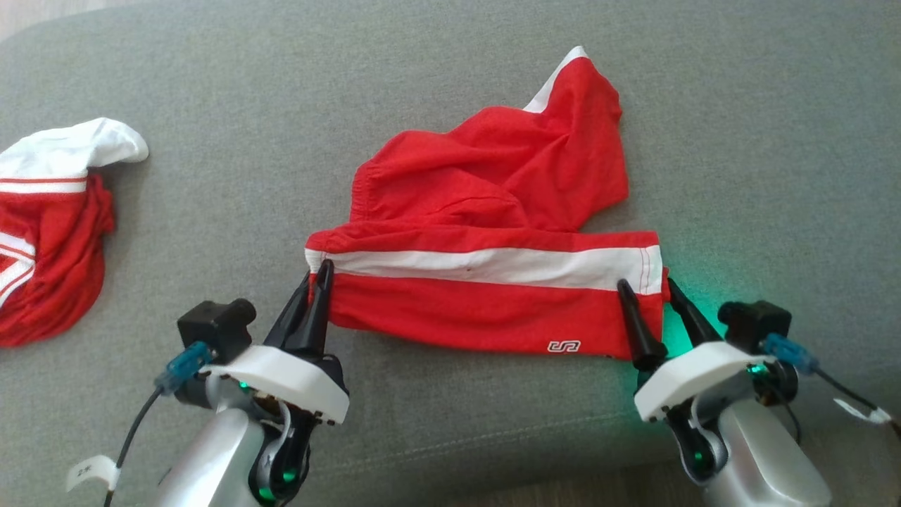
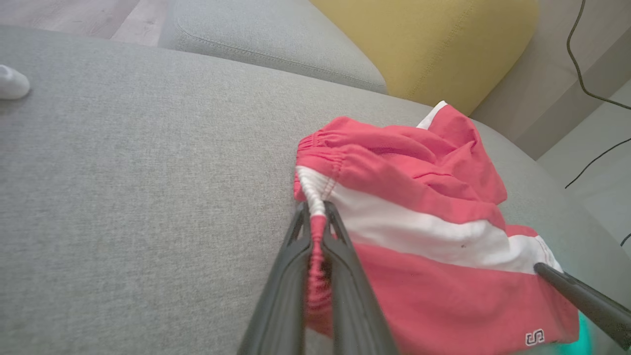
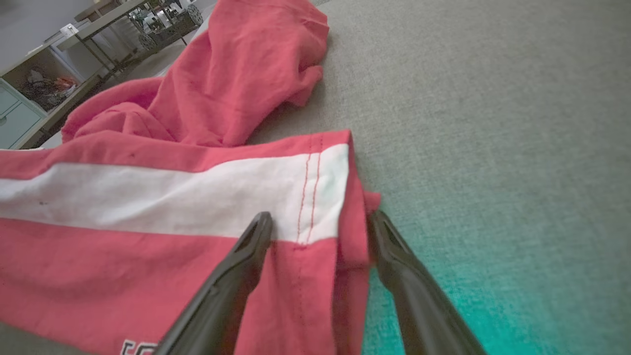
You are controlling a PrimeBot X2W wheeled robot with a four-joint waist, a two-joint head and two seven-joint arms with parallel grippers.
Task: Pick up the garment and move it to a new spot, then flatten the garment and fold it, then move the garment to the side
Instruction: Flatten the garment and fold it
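Observation:
The garment [image 1: 493,232] is a pair of red shorts with a white stripe, lying crumpled on the grey cushion [image 1: 450,84]. My left gripper [image 1: 318,273] is shut on the garment's near left corner, and the bunched edge [image 2: 315,231] is pinched between its fingers. My right gripper [image 1: 645,287] stands open at the near right corner; one finger [image 3: 251,241] rests on the cloth [image 3: 148,192] and the other [image 3: 389,241] lies just outside the hem. The far part of the garment [image 2: 419,162] is heaped up.
A second red and white garment [image 1: 49,225] lies at the cushion's left edge. A yellow cushion [image 2: 424,44] and another grey cushion [image 2: 266,39] sit beyond the work surface. Black cables [image 2: 586,79] run over the floor. The cushion's front edge [image 1: 493,458] is just beneath my wrists.

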